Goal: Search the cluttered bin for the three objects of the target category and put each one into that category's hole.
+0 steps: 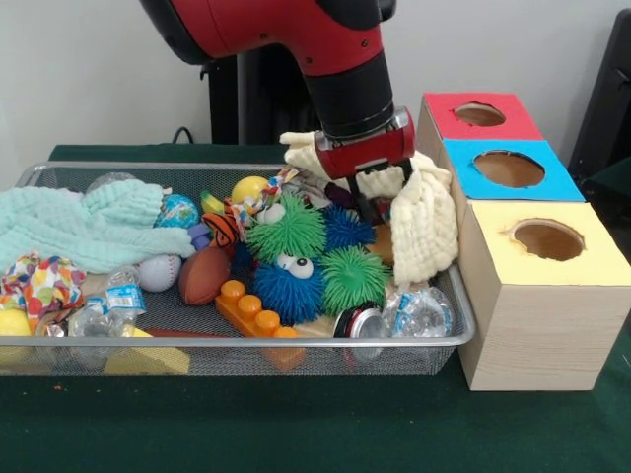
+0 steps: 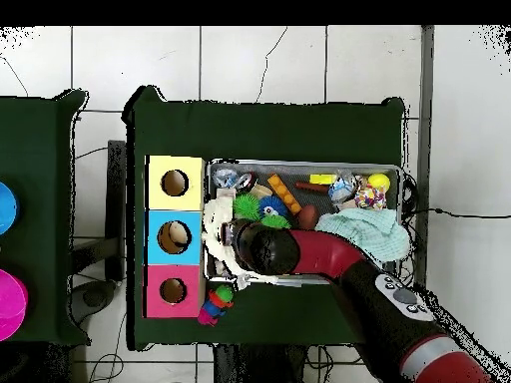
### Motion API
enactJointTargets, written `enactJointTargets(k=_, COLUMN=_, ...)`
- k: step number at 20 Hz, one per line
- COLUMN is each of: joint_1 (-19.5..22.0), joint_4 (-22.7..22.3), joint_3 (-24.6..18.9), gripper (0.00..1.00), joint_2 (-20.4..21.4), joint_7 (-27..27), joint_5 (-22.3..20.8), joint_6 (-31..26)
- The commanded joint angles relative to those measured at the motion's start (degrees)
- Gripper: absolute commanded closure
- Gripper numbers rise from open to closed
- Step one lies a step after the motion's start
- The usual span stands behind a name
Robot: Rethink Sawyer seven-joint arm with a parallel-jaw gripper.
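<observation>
Front view: tool (image 1: 376,207) low in bin (image 1: 463,320) (grip state unclear); two spiky green balls (image 1: 287,233), two blue.

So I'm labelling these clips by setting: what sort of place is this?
Probably a robotics lab test bench: a green-covered table on tiled floor, a wire-mesh bin of toys, and a wooden box with colour-coded holes.

Layout of bin, box and arm, front view

The wire bin (image 1: 449,296) is set left of the wooden box (image 1: 537,325), just beside it. The arm (image 1: 345,69) is positioned over the bin's right end, above a cloth (image 1: 424,222) draped at that end. Spiky balls (image 1: 296,258) are lodged mid-bin.
</observation>
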State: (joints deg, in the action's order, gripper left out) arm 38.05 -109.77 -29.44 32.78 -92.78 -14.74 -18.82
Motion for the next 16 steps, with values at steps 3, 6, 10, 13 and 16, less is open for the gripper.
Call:
enactJointTargets(k=3, joint_1=1.22, joint_4=7.52, joint_3=-4.21, gripper=0.0, joint_2=8.13, joint_7=4.9, joint_5=-4.37, joint_6=-3.6)
enactJointTargets(k=6, joint_1=2.24, joint_4=7.97, joint_3=-4.69, gripper=0.0, joint_2=8.69, joint_7=5.76, joint_5=-6.15, joint_6=-2.4)
enactJointTargets(k=10, joint_1=3.24, joint_4=7.98, joint_3=-3.88, gripper=0.0, joint_2=10.45, joint_7=5.78, joint_5=-8.14, joint_6=-2.24)
enactJointTargets(k=13, joint_1=4.88, joint_4=6.55, joint_3=-3.31, gripper=0.0, joint_2=10.61, joint_7=5.02, joint_5=-9.82, joint_6=-0.64)
enactJointTargets(k=16, joint_1=6.24, joint_4=5.36, joint_3=-2.73, gripper=0.0, joint_2=10.45, joint_7=4.68, joint_5=-12.11, joint_6=1.05)
